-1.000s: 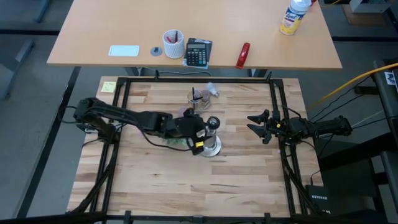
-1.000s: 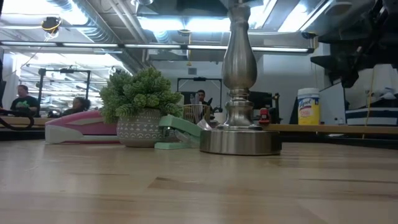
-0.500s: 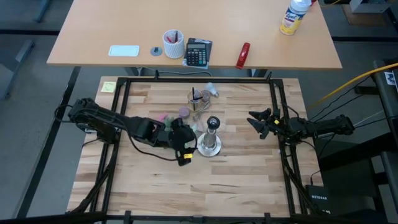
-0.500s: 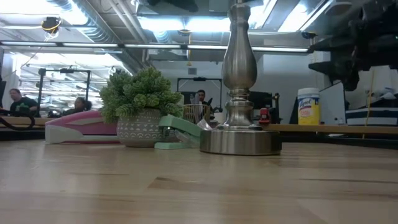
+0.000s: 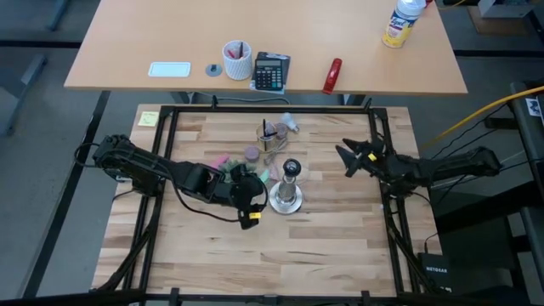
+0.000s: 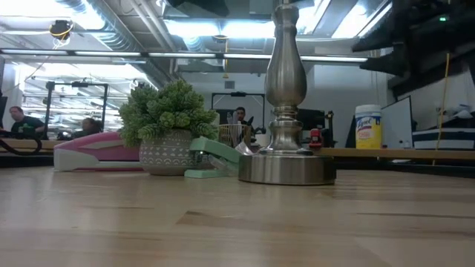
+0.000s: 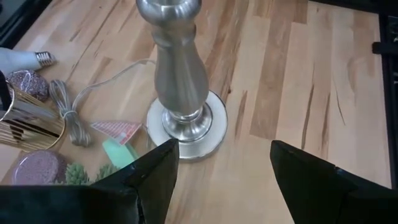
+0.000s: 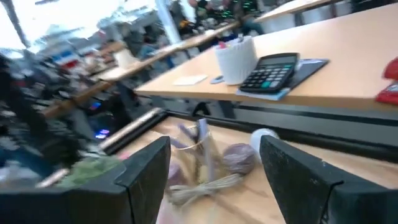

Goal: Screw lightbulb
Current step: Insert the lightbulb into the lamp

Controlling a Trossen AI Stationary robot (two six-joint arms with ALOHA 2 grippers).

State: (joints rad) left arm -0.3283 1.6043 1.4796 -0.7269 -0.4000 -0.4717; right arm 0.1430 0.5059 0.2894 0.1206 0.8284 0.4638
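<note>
Lamp stand [image 5: 286, 189] is the landmark in the high view, upright near the middle of the table [image 5: 323, 246]. The left gripper [image 5: 249, 197] hangs just beside it on the left, fingers spread and empty. The right gripper [image 5: 348, 156] hovers well to the stand's right, also spread and empty. The lightbulb [image 5: 290, 124] lies beyond the stand, toward the table's far edge, next to a gold wire cup [image 5: 270, 135].

Low view: the stand [image 6: 286, 111] rises on its round base, with a potted plant [image 6: 168, 127] just left of it.

Left wrist view: both dark fingers [image 7: 155, 177] stand apart before the stand [image 7: 180, 81]; the lightbulb [image 7: 23, 60] lies on its side, well off from the base, near the gold cup [image 7: 25, 121].

Right wrist view: the open fingers [image 8: 146, 171] frame the lightbulb [image 8: 264, 137] and the wire cup [image 8: 193, 146].
</note>
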